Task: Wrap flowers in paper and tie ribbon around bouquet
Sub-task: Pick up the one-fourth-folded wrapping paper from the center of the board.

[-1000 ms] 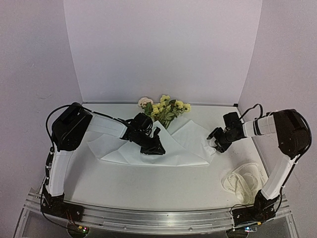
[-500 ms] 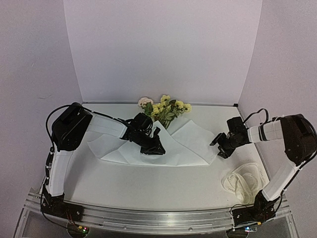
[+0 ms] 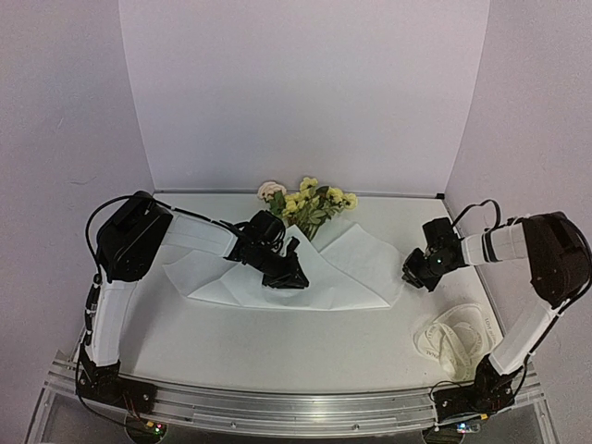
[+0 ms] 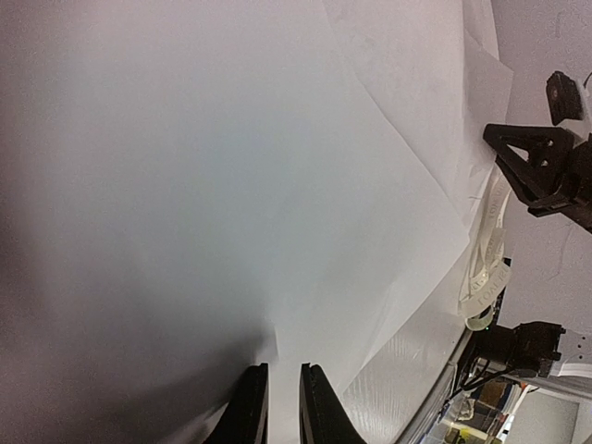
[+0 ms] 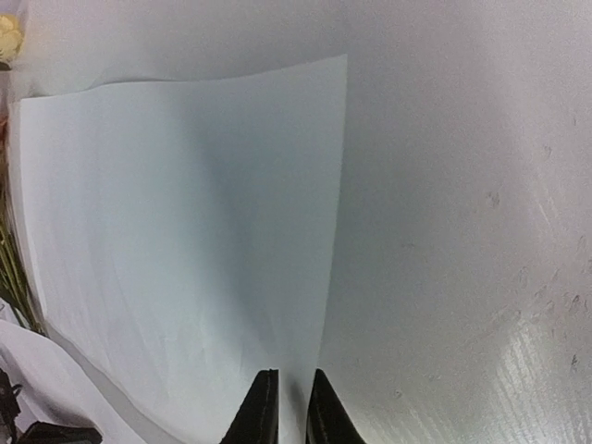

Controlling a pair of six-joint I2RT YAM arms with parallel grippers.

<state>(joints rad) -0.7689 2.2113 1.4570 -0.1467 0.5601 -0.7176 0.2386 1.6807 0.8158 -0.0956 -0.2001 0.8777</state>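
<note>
Two pinches on the paper (image 3: pixel 347 273), left gripper (image 3: pixel 287 275) pressed together on its middle, right gripper (image 3: pixel 413 271) pressed together on its right edge, flowers (image 3: pixel 310 202) at its far side, ribbon (image 3: pixel 453 338) heaped apart, front right.

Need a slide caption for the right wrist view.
Right gripper with fingers closed on the paper edge, table beside it, flowers at far left.
</note>
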